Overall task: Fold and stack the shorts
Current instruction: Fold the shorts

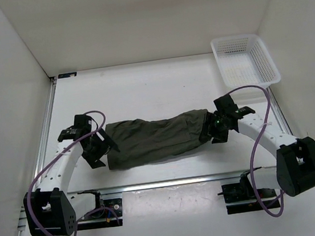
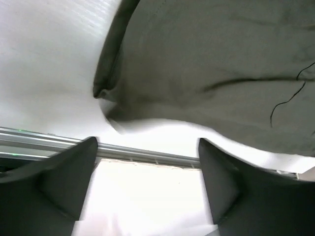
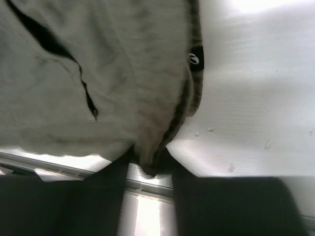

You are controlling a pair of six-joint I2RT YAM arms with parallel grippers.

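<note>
The dark olive shorts (image 1: 157,138) lie folded into a long band across the middle of the table. My left gripper (image 1: 99,151) is at their left end. In the left wrist view its fingers stand wide apart, so the left gripper (image 2: 147,147) is open and holds nothing. A corner of the shorts (image 2: 206,59) rests on the table just beyond its tips. My right gripper (image 1: 212,129) is at the right end. In the right wrist view the right gripper (image 3: 150,164) has its fingers parted, and a bunched corner of the shorts (image 3: 98,73) hangs between the tips.
A white mesh basket (image 1: 245,60) stands at the back right corner. An aluminium rail (image 1: 171,181) runs along the near edge of the table, just in front of the shorts. White walls enclose the left, back and right sides.
</note>
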